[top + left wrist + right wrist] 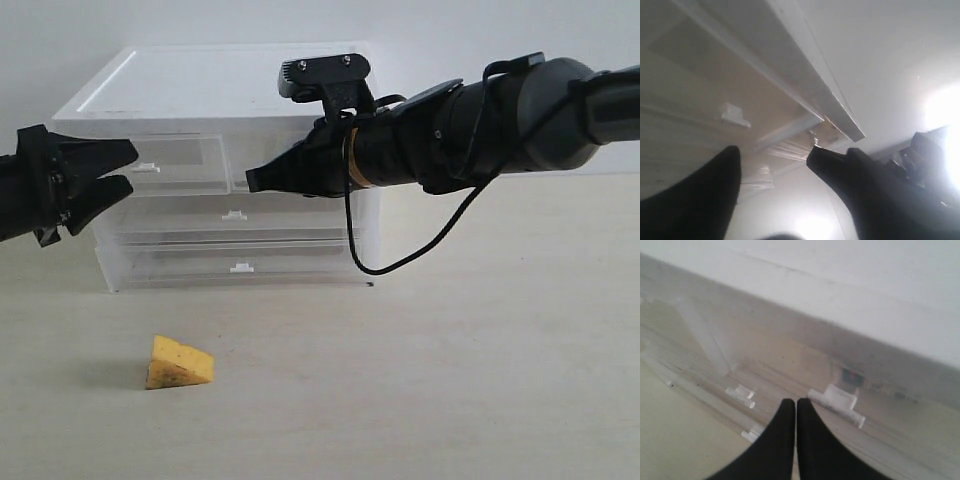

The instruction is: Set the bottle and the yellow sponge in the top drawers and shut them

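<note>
The yellow sponge [180, 364] lies on the table in front of the cabinet [230, 80], apart from both grippers. The bottle is dimly in view inside the top right drawer. My left gripper [132, 168] is open, its tips just left of the top left drawer's [185, 165] white tab handle [146, 167]. In the left wrist view that gripper [772, 157] holds nothing and the tab handle [735, 116] lies ahead. My right gripper [251, 180] is shut and empty in front of the top right drawer, hiding most of it. Its tips [791, 403] sit beside a white tab handle [837, 397].
Two full-width clear drawers, each with a small tab handle [234, 215], sit below the top ones. A black cable [400, 262] loops down from the right arm beside the cabinet. Light tabletop [450, 380] stretches to the right and front.
</note>
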